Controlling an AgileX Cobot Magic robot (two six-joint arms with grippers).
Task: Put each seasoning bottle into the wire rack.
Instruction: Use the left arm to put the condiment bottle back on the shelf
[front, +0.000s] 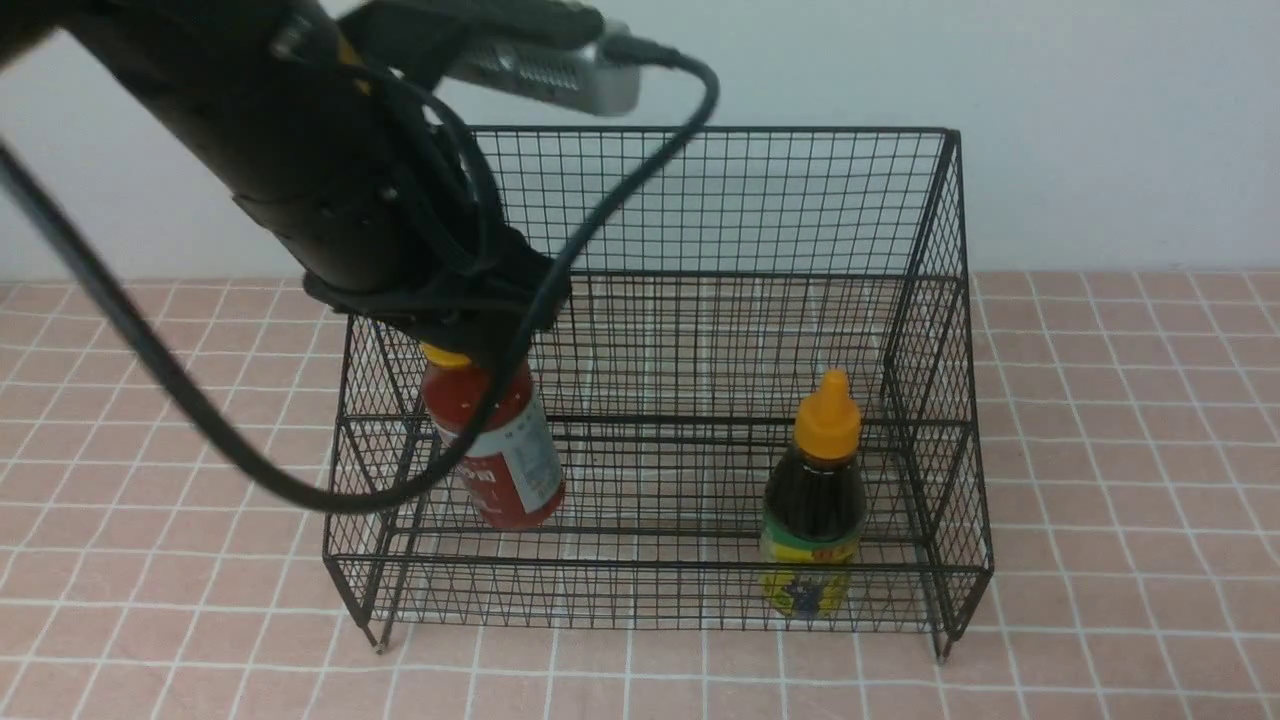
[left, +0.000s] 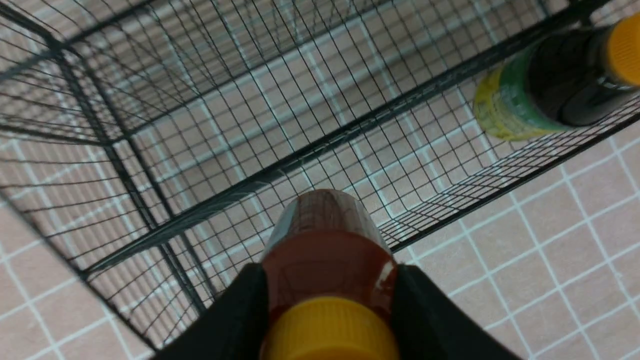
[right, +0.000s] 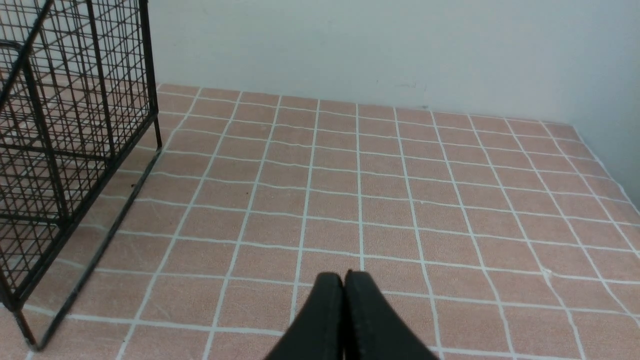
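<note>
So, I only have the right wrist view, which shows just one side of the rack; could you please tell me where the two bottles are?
Observer: The dark sauce bottle stands upright in the wire rack's lower front tier, towards the right.
Operator: And the red one?
Observer: The left gripper is shut on the red sauce bottle just below its cap, holding it tilted inside the rack's left part.
Operator: Are they touching?
Observer: No, they are well apart.

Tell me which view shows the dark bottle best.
Front view: the dark bottle stands whole and upright at the front of the rack, cap to base, behind mesh. The left wrist view catches it at the frame's edge, cap cut off. The right wrist view misses it.
</note>
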